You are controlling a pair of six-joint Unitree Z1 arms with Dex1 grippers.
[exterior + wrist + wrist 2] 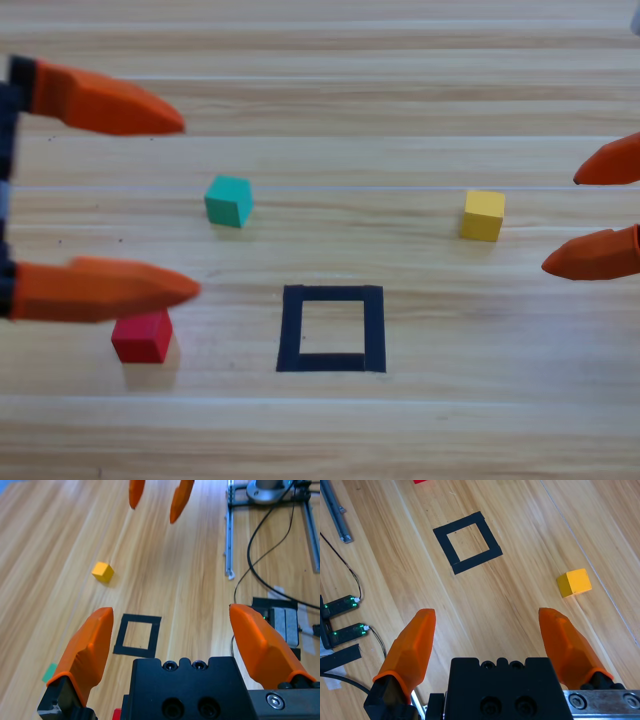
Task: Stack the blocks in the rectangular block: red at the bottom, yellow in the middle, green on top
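Observation:
The red cube [142, 336] sits at the front left, partly under the nearer jaw of my left gripper [192, 207], which hovers open and holds nothing. In the left wrist view only slivers of the red cube [116, 714] and the green cube [49, 672] show. The green cube [229, 200] lies just right of that gripper's jaw tips, lower down on the table. The yellow cube [483, 215] rests right of centre, just left of my open right gripper [559, 224]. The dark tape square [292, 328] at front centre has nothing inside it.
Beyond the table's side, the left wrist view shows a metal rail [229, 530], black cables and a small electronics box [280, 622]. The right wrist view shows another rail [332, 510] and boards with green lights [342, 605].

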